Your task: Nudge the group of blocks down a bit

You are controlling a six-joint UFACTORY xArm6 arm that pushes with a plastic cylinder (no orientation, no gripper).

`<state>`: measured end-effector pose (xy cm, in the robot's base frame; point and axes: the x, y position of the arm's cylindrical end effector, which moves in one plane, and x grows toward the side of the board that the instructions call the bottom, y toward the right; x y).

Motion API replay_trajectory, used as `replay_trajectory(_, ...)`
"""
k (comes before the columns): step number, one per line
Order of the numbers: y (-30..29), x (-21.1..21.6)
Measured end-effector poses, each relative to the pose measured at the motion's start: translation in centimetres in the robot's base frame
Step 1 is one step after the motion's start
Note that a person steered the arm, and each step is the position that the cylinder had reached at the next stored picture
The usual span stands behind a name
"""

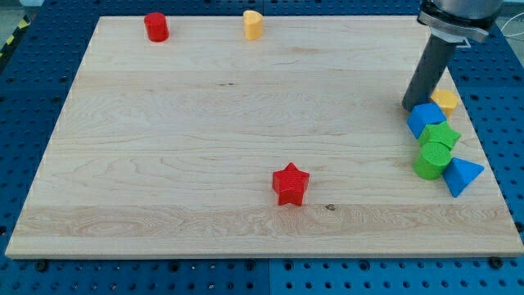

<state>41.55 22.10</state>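
On wooden board (205, 115), my tip (412, 106) touching blue block (425, 118), blue pegboard (33, 90) around.

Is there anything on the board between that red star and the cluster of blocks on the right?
No. In the camera view, only bare wood lies between the red star and the cluster, whose nearest piece is the green cylinder. My tip sits at the cluster's top.

Bright, even light; sharp focus; soft shadows.

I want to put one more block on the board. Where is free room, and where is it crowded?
Free: the wide middle between the red cylinder, yellow block and red star. Crowded: the view's right edge, where my tip touches the blue block beside the yellow hexagon, green star, green cylinder and blue triangle.
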Motion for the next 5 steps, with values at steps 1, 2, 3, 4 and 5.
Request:
replay_trajectory(1,0.1,1.8)
replay_trajectory(2,0.6,3.7)
replay_trajectory(3,0.7,4.6)
replay_trajectory(4,-0.8,4.6)
replay_trajectory(5,-4.7,5.9)
